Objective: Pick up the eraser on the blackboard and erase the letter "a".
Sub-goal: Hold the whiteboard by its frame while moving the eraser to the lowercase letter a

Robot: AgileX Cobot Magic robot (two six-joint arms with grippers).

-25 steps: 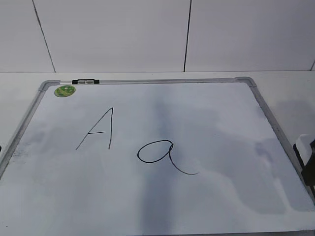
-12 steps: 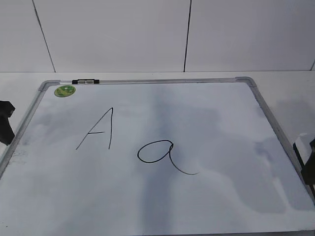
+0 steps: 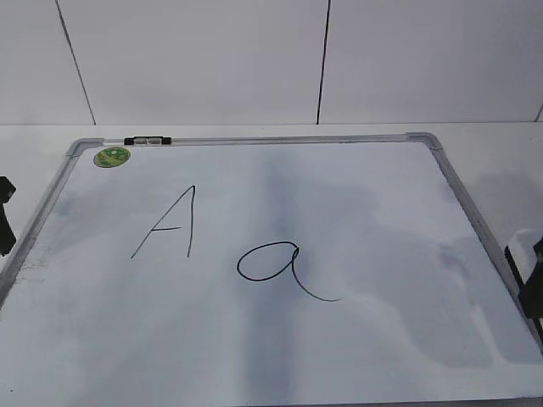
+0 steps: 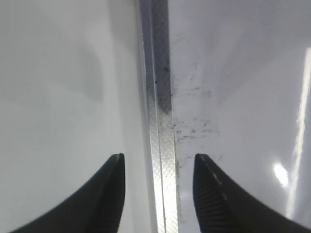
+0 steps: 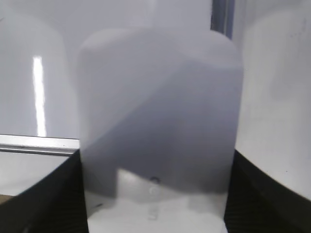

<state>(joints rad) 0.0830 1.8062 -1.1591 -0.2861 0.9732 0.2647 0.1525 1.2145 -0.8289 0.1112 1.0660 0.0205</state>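
Observation:
The blackboard (image 3: 356, 195) lies flat on the table. The letter "a" (image 3: 270, 262) is written near its middle. My right gripper (image 3: 533, 284) is at the board's right edge, shut on the eraser (image 3: 519, 256). In the right wrist view the white eraser (image 5: 158, 121) fills the space between the jaws (image 5: 155, 194). My left gripper (image 3: 4, 222) is at the board's left edge. In the left wrist view it (image 4: 158, 162) is open and empty, straddling the grey frame (image 4: 163, 141).
A capital "A" (image 3: 170, 225) is written left of the "a". A small black-and-white marker (image 3: 147, 141) lies on the top frame, above a round green sticker (image 3: 112, 156). A white tiled wall stands behind the table.
My left gripper came into view at the board's left edge, then drew back a little to the left. The right gripper with the eraser has barely moved.

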